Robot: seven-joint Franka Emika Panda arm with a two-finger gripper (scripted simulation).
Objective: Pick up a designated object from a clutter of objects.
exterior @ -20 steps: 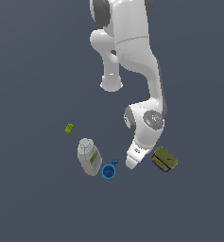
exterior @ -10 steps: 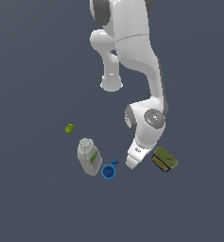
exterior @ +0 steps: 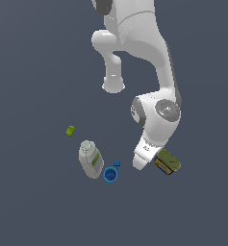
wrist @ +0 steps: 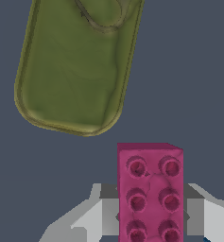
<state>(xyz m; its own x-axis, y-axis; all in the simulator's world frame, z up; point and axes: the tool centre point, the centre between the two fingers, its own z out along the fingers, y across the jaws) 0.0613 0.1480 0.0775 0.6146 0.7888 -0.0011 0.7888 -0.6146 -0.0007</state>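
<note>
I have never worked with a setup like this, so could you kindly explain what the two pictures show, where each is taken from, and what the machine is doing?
Both pictures are simulator renders of the same moment. The exterior view shows a white robot arm bending down to a dark grey surface. On it lie a grey bottle with a green label, a blue cup, a small lime-green brick and an olive-yellow tin beside the arm's tip.

The wrist view comes from a camera mounted on the arm's wrist, looking down past its pincer. There the tin fills the upper part, and a magenta brick with studs sits between the pincer's two grey fingers. The fingers appear to touch the brick's sides, so it seems gripped, though I cannot tell whether it is lifted yet. The arm hides this brick in the exterior view.
</note>
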